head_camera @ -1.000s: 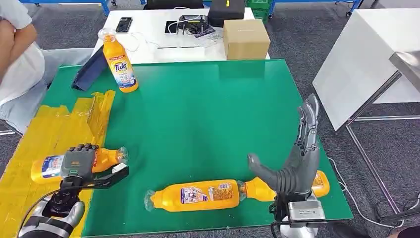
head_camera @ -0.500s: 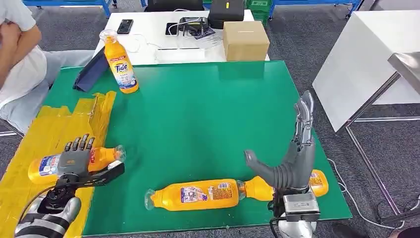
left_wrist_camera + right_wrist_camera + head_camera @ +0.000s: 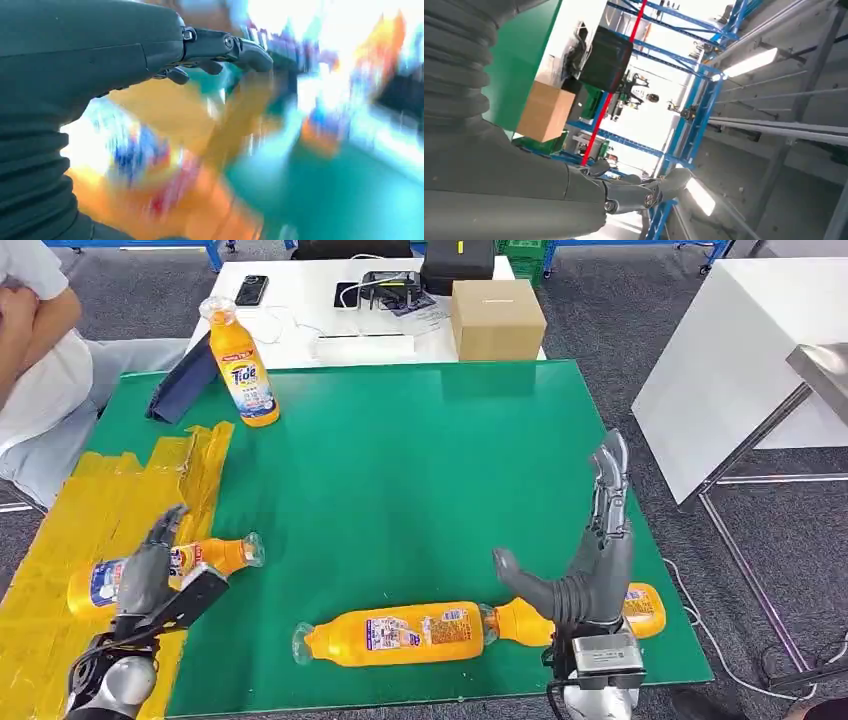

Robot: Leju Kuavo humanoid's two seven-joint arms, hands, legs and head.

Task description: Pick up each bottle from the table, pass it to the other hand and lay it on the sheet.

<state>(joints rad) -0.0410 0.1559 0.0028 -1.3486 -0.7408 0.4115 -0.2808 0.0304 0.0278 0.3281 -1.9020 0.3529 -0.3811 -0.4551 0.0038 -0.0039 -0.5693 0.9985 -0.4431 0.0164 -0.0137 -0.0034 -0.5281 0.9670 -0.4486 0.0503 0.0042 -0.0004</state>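
Note:
One orange detergent bottle (image 3: 212,556) lies on its side on the yellow sheet (image 3: 100,505) at the table's left. My left hand (image 3: 150,578) hovers just over its label end, fingers spread and holding nothing; the left wrist view shows the fingers (image 3: 220,47) over a blurred orange bottle (image 3: 165,110). A second bottle (image 3: 395,633) lies near the front edge. A third bottle (image 3: 646,608) lies behind my right hand (image 3: 597,555), which stands open with fingers pointing up. A fourth bottle (image 3: 240,365) stands upright at the far left.
The green table (image 3: 420,470) has its near edge just in front of the lying bottles. A dark blue folder (image 3: 180,385) leans by the upright bottle. A cardboard box (image 3: 496,318) sits beyond the far edge. A person (image 3: 30,350) sits at the far left.
My left hand opened its fingers, let go of the bottle on the sheet and rose. The right hand barely moved.

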